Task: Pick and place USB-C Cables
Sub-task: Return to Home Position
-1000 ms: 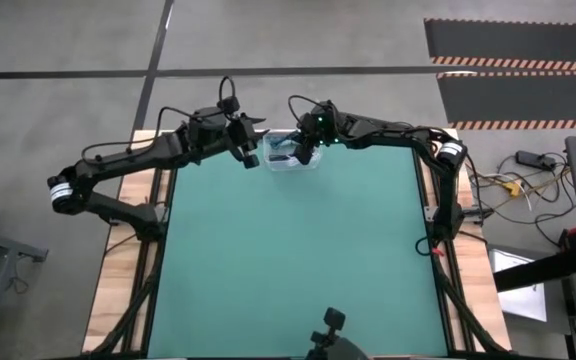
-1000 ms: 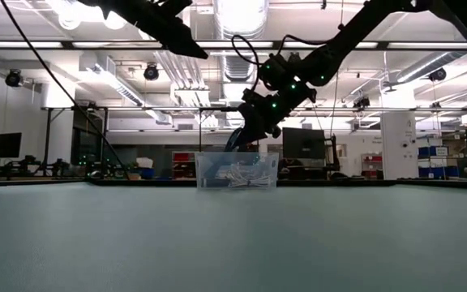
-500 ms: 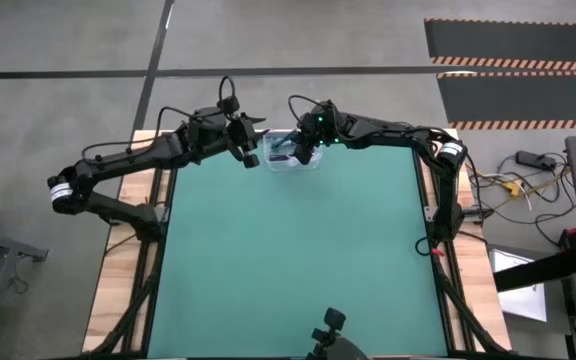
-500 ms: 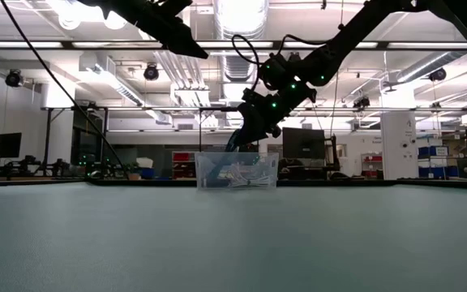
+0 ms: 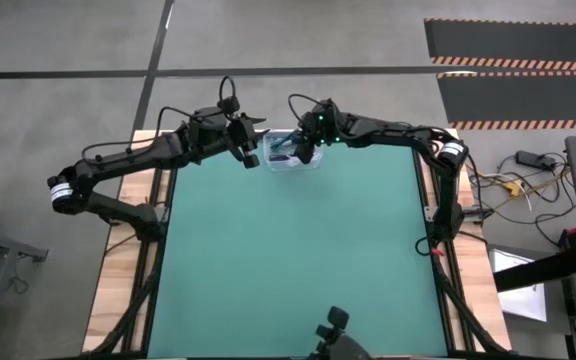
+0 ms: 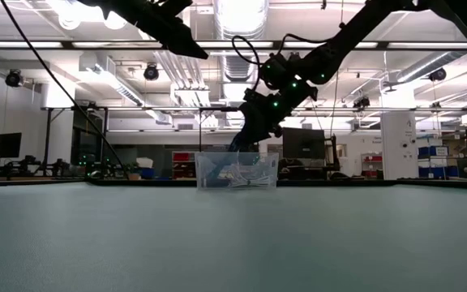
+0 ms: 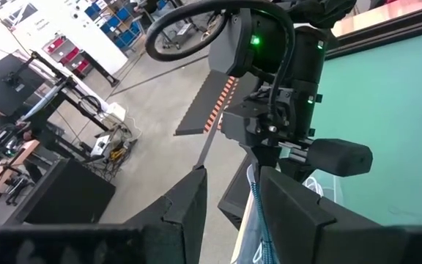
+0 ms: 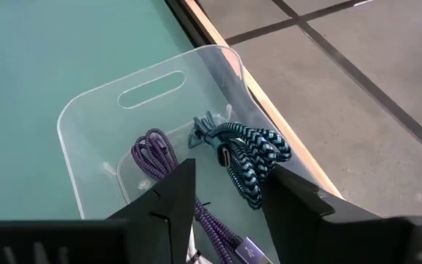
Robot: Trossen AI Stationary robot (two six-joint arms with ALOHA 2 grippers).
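I saw the right gripper point(image 8: 229, 192) released and empty, just above the clear bin point(image 8: 149, 88). The teal cable point(image 8: 247, 158) and a purple cable point(image 8: 156, 154) lay inside, under its fingers. The left gripper point(image 5: 249, 150) hung open beside the bin.

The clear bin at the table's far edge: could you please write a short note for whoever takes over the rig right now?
Left gripper: open, empty, raised beside the bin.
Right gripper: open, empty, just above the bin.
Cables: a teal cable and a purple cable lie in the bin; pale cords show through its wall in the low view. No cable shows on the green mat.
Done: loading, as far as visible.
Left: bring both arms back to rest.
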